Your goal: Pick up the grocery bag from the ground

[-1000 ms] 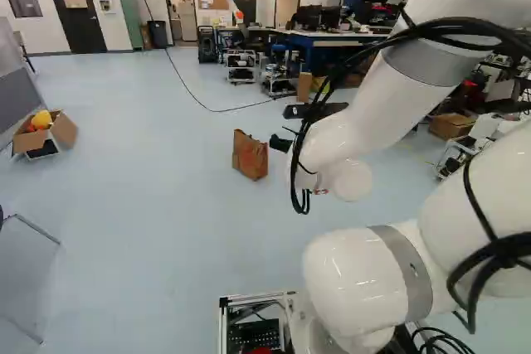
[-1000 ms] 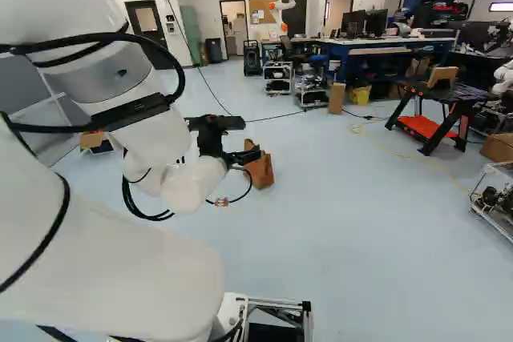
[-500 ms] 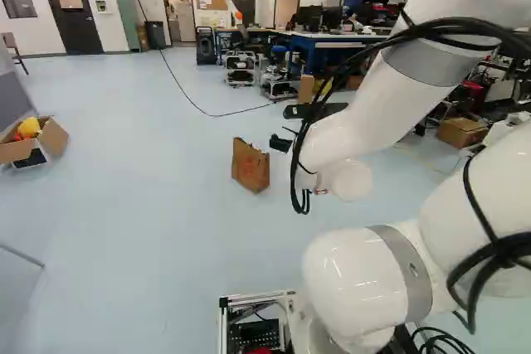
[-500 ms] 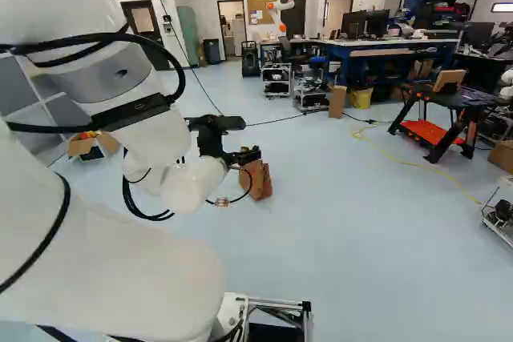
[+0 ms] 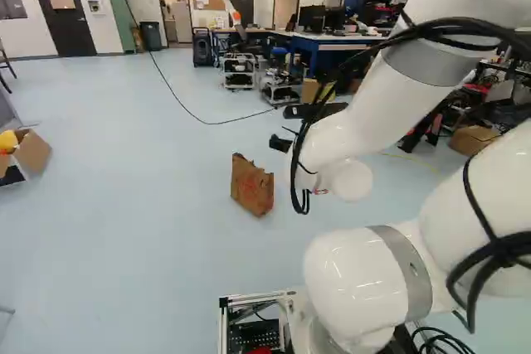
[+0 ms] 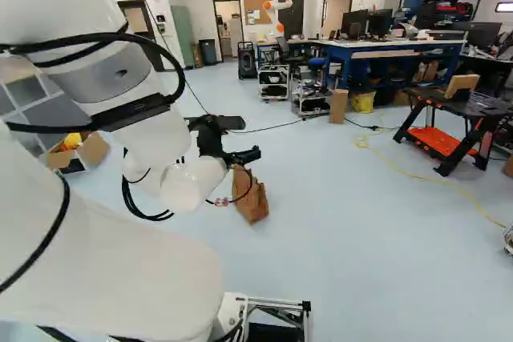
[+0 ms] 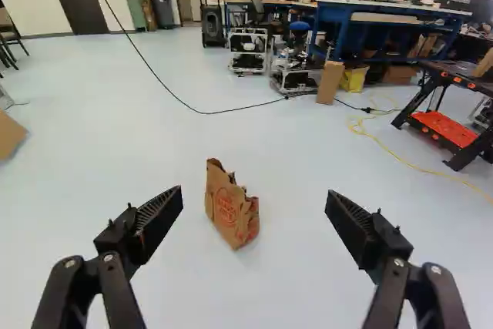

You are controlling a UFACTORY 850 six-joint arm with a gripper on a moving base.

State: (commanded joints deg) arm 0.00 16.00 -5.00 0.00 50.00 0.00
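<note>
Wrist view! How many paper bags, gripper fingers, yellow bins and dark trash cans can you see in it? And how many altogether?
Paper bag: 1
Gripper fingers: 2
Yellow bin: 1
Dark trash can: 1
Total: 5

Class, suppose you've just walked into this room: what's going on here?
A white robot arm is meant to pick up a brown paper bag. The bag rests on the floor, ahead of the pincer, whose two fingers are spread wide with nothing gripped. So the bag has not yet been picked up.
</note>
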